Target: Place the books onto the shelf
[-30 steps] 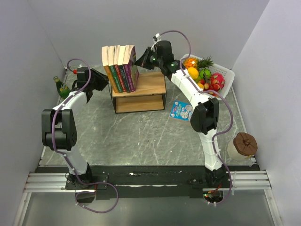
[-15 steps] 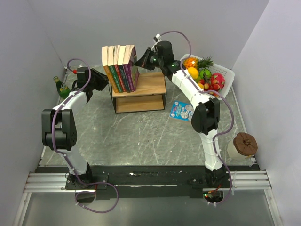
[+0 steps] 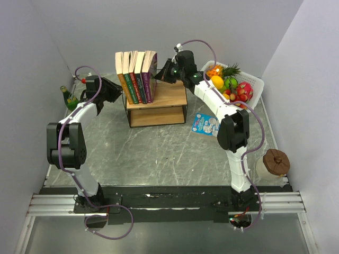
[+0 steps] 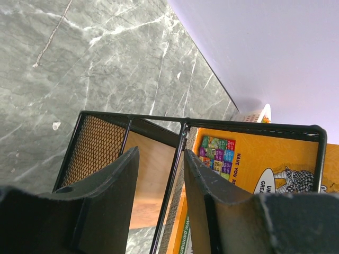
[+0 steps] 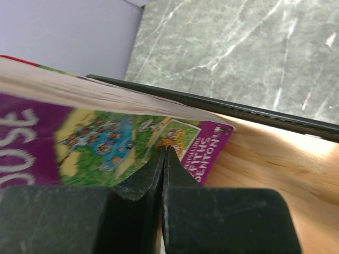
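Several books point(image 3: 136, 76) stand in a row on the top board of the shelf point(image 3: 159, 106), spines facing the front. My right gripper point(image 3: 160, 75) is shut, and its tips point(image 5: 164, 149) press against the cover of the purple book point(image 5: 95, 143) at the right end of the row. My left gripper point(image 3: 114, 90) is at the shelf's left end, open. Its fingers point(image 4: 161, 153) straddle a black wire of the shelf frame point(image 4: 127, 115) without clamping it. The orange book point(image 4: 254, 159) shows just behind that wire. A thin pale patterned book point(image 3: 204, 124) lies flat on the table, right of the shelf.
A white basket point(image 3: 255, 83) of fruit stands at the back right, behind the right arm. A green bottle point(image 3: 68, 98) stands by the left wall. A pale jar with a brown lid point(image 3: 274, 163) sits near the right front edge.
My right gripper has shifted slightly to the right, and the book at the right end leans a little further that way. The left arm has not moved.
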Controlling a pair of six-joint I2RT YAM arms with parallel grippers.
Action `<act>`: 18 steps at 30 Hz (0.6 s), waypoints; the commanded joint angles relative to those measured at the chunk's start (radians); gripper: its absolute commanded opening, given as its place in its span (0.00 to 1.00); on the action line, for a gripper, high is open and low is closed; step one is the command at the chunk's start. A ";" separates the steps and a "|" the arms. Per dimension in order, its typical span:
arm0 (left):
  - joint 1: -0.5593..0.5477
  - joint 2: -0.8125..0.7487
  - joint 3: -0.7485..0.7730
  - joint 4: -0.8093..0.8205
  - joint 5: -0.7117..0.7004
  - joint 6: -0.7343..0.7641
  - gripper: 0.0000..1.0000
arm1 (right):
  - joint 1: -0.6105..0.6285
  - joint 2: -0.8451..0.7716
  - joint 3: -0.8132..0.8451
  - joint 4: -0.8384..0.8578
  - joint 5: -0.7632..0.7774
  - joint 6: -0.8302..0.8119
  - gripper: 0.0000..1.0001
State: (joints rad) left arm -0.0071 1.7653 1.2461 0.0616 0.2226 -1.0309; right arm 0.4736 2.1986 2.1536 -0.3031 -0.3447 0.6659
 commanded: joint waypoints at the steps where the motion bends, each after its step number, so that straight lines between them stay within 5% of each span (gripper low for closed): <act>1: 0.004 -0.030 0.019 0.017 0.003 0.019 0.45 | -0.012 -0.054 -0.014 0.025 0.024 -0.017 0.00; 18: 0.001 -0.009 0.041 0.015 0.026 0.014 0.45 | -0.024 0.081 0.133 -0.031 -0.048 0.008 0.00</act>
State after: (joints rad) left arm -0.0059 1.7653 1.2461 0.0620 0.2241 -1.0317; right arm 0.4519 2.2433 2.2074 -0.3344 -0.3580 0.6651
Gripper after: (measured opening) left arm 0.451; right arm 0.007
